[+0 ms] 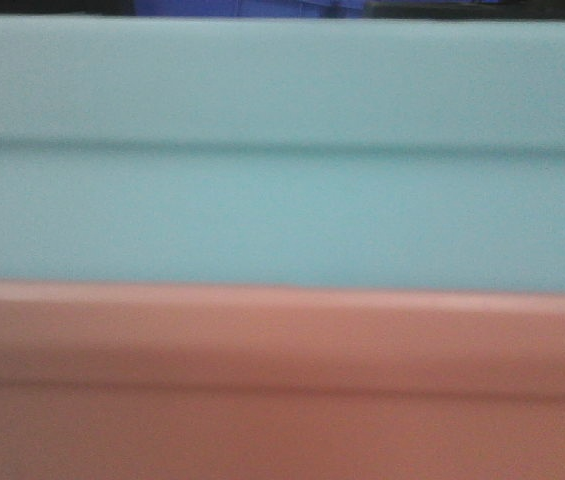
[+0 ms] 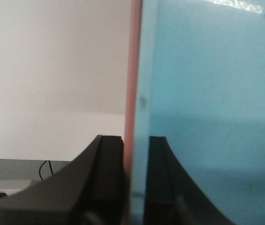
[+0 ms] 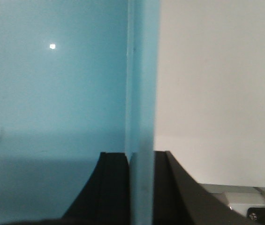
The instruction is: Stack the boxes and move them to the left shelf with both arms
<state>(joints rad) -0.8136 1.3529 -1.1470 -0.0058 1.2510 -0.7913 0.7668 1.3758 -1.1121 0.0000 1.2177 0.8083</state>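
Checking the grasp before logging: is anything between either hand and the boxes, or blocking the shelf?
No. The left hand clamps the walls of the pink box and blue box together; the right hand clamps the blue box's wall. No shelf in view, so that path is unknown.

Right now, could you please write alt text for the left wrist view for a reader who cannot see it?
The left gripper pinches the upright side walls of two stacked boxes, one black finger against the salmon pink box, the other against the light blue box. A pale table top fills the left half below.
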